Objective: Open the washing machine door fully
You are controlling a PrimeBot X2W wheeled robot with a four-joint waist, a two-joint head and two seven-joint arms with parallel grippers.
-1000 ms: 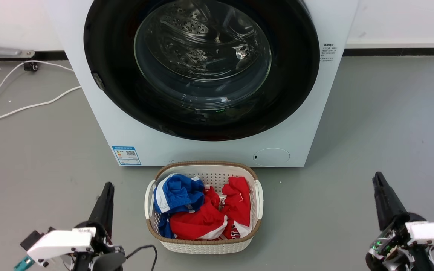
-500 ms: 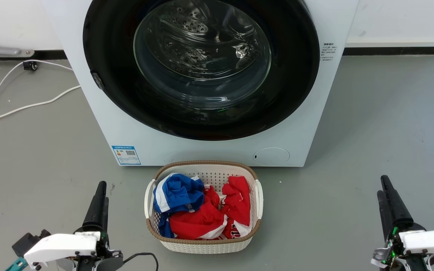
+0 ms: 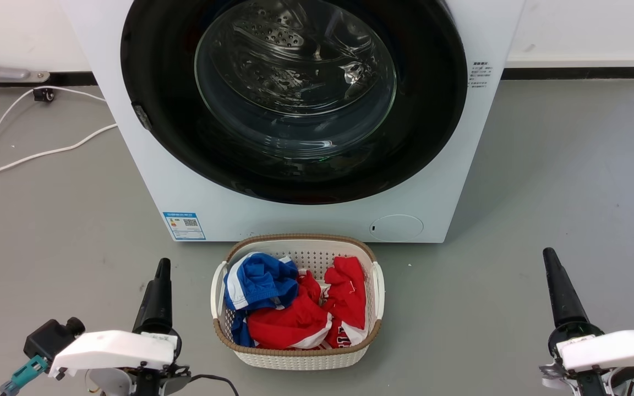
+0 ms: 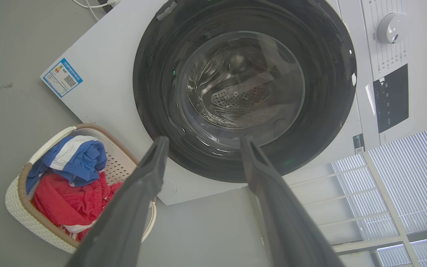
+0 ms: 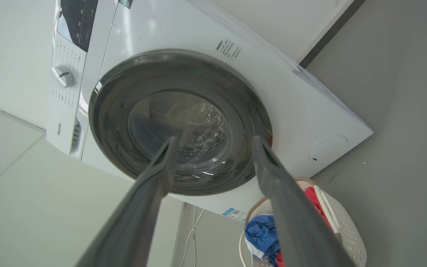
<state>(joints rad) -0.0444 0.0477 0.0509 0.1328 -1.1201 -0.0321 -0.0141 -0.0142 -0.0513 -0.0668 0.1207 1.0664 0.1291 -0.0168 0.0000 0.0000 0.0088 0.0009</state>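
Note:
The washing machine door (image 3: 432, 110) is a big glossy black disc with a clear glass bowl centre, lying shut and flush against the white machine front. It also shows in the left wrist view as the door (image 4: 328, 92) and in the right wrist view as the door (image 5: 113, 122). My left gripper (image 3: 162, 267) hovers low over the floor, left of the basket and well short of the door. My right gripper (image 3: 548, 256) hovers at the lower right, equally far back. Both wrist views show spread fingers with nothing between them: left gripper (image 4: 204, 142), right gripper (image 5: 215, 141).
A white laundry basket (image 3: 296, 357) with red and blue clothes stands on the grey floor right before the machine. White cables (image 3: 31, 157) trail over the floor at the left. A small round white flap (image 3: 397, 227) sits low on the machine front.
Both grippers have shifted slightly over the floor: the left tip moved a little right and forward, the right tip a little left and forward. The door has not moved.

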